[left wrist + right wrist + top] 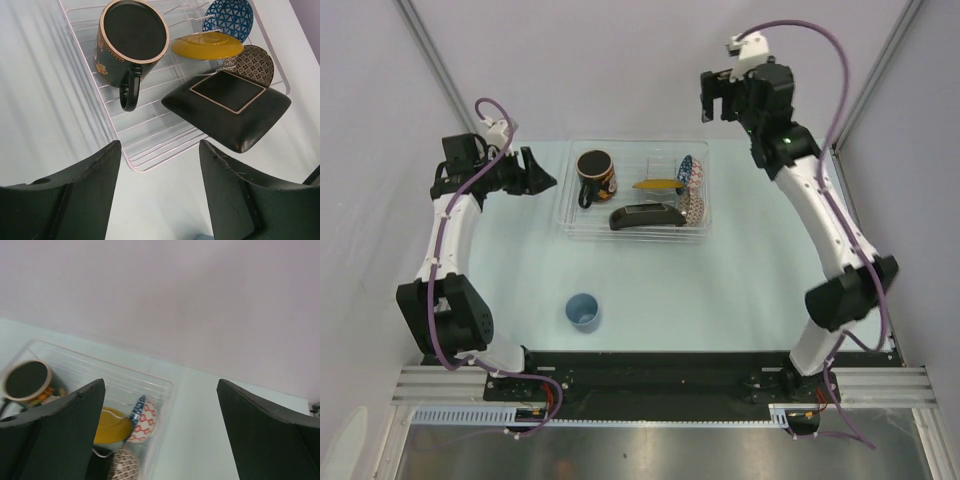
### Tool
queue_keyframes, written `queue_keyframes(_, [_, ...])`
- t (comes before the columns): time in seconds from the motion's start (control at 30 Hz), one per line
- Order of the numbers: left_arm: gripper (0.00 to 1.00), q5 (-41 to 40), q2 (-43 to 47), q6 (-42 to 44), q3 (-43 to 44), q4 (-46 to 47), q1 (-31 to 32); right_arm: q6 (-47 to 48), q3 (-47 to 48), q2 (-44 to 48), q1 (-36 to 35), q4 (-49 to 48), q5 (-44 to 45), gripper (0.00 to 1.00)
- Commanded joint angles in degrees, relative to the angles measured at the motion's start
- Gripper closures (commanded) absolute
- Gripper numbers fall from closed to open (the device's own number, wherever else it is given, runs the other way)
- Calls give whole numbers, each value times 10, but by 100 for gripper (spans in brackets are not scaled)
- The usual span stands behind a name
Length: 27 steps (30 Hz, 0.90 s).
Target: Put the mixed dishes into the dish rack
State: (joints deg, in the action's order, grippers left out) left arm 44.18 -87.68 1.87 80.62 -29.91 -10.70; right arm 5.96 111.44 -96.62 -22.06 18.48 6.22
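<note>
Here, glossy mug (131, 37) in ribbed clear rack (150, 134), left gripper (160, 160), right gripper (160, 395) both released.

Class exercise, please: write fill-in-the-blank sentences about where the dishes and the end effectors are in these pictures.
The only dish outside the dish rack is the small light-blue ____.
The round plate in the rack is coloured ____.
The black plate is ____ in shape.
The left end effector and the right end effector are both ____, holding nothing.
Missing words: cup; yellow; square; open.

Pale lilac walls (620, 60), light table (720, 290) (faintly mint, perhaps), aluminium rail (880, 380) along near edge.
</note>
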Motion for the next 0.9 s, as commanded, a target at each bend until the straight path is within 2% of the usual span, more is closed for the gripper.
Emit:
queue_keyframes(0.0, [31, 5, 19, -5, 30, 13, -6, 134, 82, -132, -49, 32, 12, 3])
queue_keyframes(0.07, [31, 3, 14, -5, 37, 6, -6, 134, 100, -163, -44, 44, -13, 12])
queue_keyframes(0.13, [31, 3, 5, -7, 42, 4, -5, 101, 106, -172, -42, 62, -46, 11])
queue_keyframes(0.2, [31, 3, -1, -6, 45, 1, -6, 106, 60, -150, -62, 73, -52, 7])
queue_keyframes(0.23, [31, 2, -3, -6, 45, 2, -6, 133, 24, -134, -77, 67, -28, 6])
queue_keyframes(0.27, [31, 3, -6, -6, 47, 1, -6, 160, -53, -93, -92, 41, -11, 3])
queue_keyframes(0.3, [31, 4, -7, -6, 48, 2, -6, 186, -106, -71, -131, 18, 15, 1])
queue_keyframes(0.33, [31, 6, -14, -6, 49, 2, -5, 212, -152, -50, -149, -6, 72, 0])
queue_keyframes(0.37, [31, 7, -17, -7, 50, 2, -6, 265, -192, -27, -163, -55, 96, 0])
queue_keyframes(0.4, [31, 6, -18, -10, 50, 1, -6, 276, -252, 3, -183, -62, 111, 0])
queue_keyframes(0.47, [31, 9, -22, -12, 52, 3, -6, 262, -270, 24, -188, -42, 114, 0])
queue_keyframes(0.6, [31, 7, -19, -12, 52, 3, -6, 259, -303, 82, -189, -20, 59, 0])
queue_keyframes(0.87, [31, 6, -9, -10, 45, 2, -6, 282, -305, 90, -210, 25, 27, 0])
